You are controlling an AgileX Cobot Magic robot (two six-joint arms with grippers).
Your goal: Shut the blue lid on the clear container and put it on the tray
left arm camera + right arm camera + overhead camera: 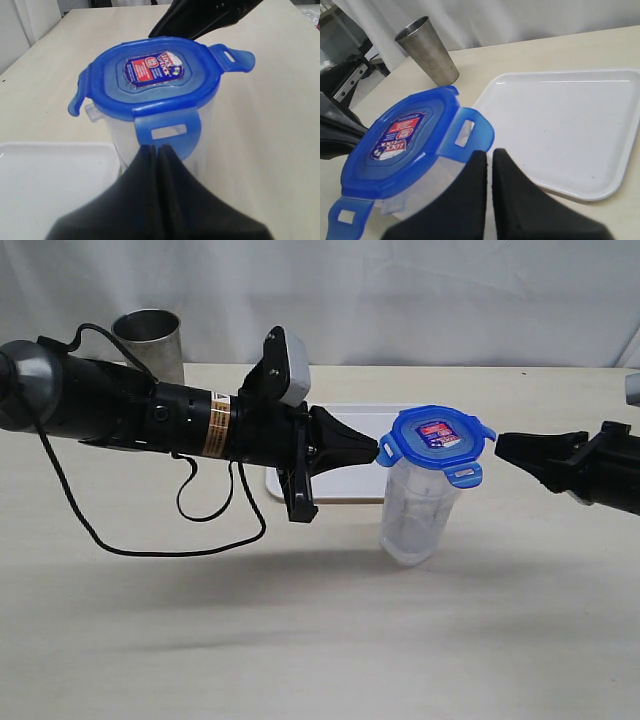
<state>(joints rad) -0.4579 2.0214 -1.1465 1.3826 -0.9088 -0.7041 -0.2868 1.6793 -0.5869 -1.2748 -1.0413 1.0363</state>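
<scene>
Left fingers (pixel 350 445) and right fingers (pixel 530 452) are being held closed, empty. The tilted container (pixel 415 515) could be toppled while its unlatched lid (pixel 437 438) is being pushed sideways.

The blue lid (pixel 436 438), flaps splayed outward, sits atop the clear container (pixel 414 512), which leans slightly just right of centre, in front of the flat white tray (pixel 348 487).

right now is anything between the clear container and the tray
Nothing visible: the clear container stands right beside the tray, which looks bare. Only the left gripper, jaws shut, reaches across above it.
</scene>
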